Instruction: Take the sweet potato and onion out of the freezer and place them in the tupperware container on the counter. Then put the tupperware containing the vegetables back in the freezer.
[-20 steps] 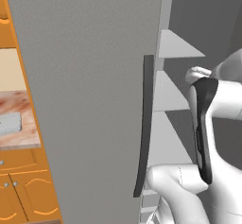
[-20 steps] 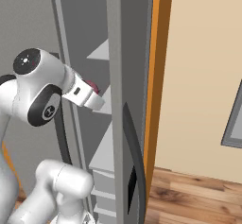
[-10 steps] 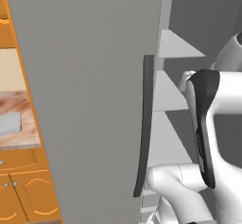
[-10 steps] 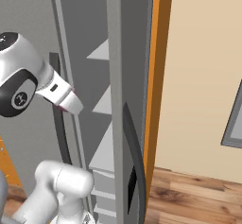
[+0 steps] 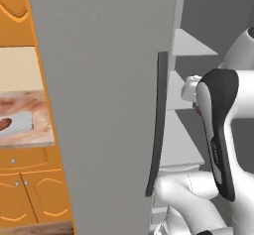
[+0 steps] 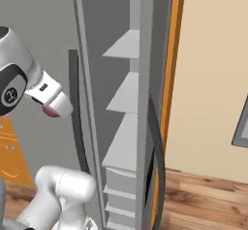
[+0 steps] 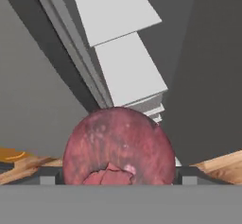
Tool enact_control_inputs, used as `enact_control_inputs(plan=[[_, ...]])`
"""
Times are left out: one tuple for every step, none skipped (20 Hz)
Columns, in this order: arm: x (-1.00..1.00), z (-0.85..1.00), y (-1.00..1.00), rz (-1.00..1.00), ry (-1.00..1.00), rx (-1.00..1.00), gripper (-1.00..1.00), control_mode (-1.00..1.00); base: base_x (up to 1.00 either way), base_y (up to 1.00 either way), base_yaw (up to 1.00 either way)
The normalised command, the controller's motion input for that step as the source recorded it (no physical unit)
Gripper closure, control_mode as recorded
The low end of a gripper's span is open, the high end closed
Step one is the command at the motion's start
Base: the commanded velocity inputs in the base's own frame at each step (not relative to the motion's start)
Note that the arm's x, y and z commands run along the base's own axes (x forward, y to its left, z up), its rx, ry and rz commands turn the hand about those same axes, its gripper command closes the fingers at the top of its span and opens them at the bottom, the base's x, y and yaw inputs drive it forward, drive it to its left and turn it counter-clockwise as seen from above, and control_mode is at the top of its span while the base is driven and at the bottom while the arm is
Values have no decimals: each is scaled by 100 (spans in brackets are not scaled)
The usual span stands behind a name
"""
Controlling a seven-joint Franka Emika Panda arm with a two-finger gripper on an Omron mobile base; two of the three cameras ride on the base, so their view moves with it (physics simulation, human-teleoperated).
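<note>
My gripper (image 7: 118,177) is shut on the onion (image 7: 118,145), a purplish-red ball between the dark fingertips (image 7: 47,178). In the right base view the gripper (image 6: 54,108) hangs in front of the closed grey door, left of the pale shelves (image 6: 125,94), with the onion (image 6: 49,111) under its tip. In the left base view the hand (image 5: 191,87) is partly hidden behind my own arm. The tupperware container (image 5: 21,123) lies on the counter (image 5: 34,105) at the far left, with the sweet potato (image 5: 4,125) inside it.
The closed grey door (image 5: 99,105) with its dark handle (image 5: 157,125) stands between my arm and the counter. Orange cabinets (image 5: 25,199) sit below the counter. A second grey door (image 6: 151,141) and an orange panel (image 6: 174,54) flank the freezer on the right.
My arm has drawn back out of the freezer with the onion, the hand shifting left and slightly down in the right base view. My base moved too.
</note>
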Motion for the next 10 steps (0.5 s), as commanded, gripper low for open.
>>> enact_control_inputs(plan=[[0,0,0,0,0,0,100,100,-100,100,4],[0,0,0,0,0,0,100,100,-100,100,5],[0,0,0,0,0,0,100,100,-100,100,6],[0,0,0,0,0,0,100,100,-90,100,7],[0,0,0,0,0,0,100,100,-74,100,7],[0,0,0,0,0,0,100,100,-48,100,5],[0,0,0,0,0,0,100,100,-24,100,2],[0,0,0,0,0,0,100,100,0,100,0],[0,0,0,0,0,0,100,100,0,100,0],[0,0,0,0,0,0,100,100,16,100,0]])
